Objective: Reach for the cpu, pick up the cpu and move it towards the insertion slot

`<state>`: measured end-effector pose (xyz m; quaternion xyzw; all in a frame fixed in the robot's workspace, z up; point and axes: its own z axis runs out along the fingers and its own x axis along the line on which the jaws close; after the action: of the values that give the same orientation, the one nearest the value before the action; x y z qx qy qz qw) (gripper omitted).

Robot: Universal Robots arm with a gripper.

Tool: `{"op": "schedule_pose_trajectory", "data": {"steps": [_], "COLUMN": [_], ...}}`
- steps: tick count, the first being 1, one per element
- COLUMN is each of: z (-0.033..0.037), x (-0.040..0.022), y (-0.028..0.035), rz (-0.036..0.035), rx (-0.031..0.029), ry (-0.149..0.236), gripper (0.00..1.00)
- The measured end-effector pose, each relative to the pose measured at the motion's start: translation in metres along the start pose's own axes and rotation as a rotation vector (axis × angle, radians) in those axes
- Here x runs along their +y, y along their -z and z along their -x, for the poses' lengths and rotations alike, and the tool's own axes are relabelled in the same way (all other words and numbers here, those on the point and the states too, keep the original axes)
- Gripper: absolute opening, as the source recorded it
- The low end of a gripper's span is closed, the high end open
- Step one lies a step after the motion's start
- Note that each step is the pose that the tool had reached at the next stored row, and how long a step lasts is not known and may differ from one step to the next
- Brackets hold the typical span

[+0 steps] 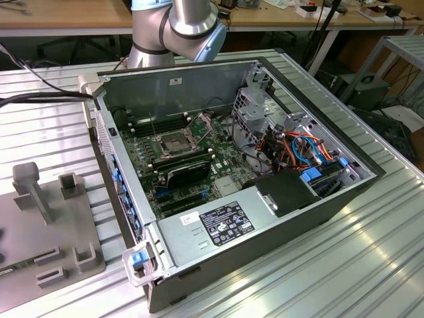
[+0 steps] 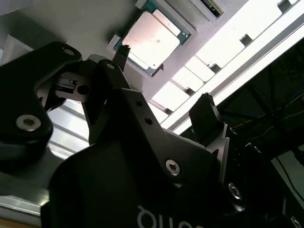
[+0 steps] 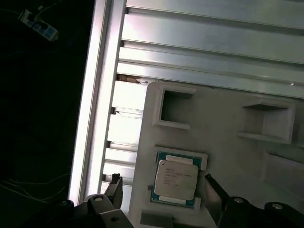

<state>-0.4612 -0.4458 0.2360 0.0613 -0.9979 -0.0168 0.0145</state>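
Black fingers [image 3: 213, 190] of the gripper [image 3: 161, 177] are seen spread apart in both wrist views, and nothing is held between them. Beyond them the cpu [image 3: 175, 179] is laid flat in a shallow framed recess of a pale grey holder plate [image 3: 223, 118], which is set on a ribbed aluminium table [image 3: 199, 33] near its edge. The chip is square, with a silvery-beige stepped lid bordered by thin green board. The insertion slot [image 1: 172, 142] is seen inside the open computer case [image 1: 172, 83].
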Motion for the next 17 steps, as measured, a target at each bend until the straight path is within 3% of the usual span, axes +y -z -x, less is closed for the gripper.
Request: {"op": "schedule_pose_trajectory", "data": {"steps": [7,13,17], "z": [0.0003,0.0072,0.0078], "x": [-0.001,-0.0022,-0.0023], "y": [-0.0093,-0.0159,-0.0171], "rz": [0.0018,0.002,0.0009], "rx": [-0.0034,-0.004,-0.0037], "ry": [-0.07,-0.086,-0.087], "gripper": [0.78,0.78,0.78]}}
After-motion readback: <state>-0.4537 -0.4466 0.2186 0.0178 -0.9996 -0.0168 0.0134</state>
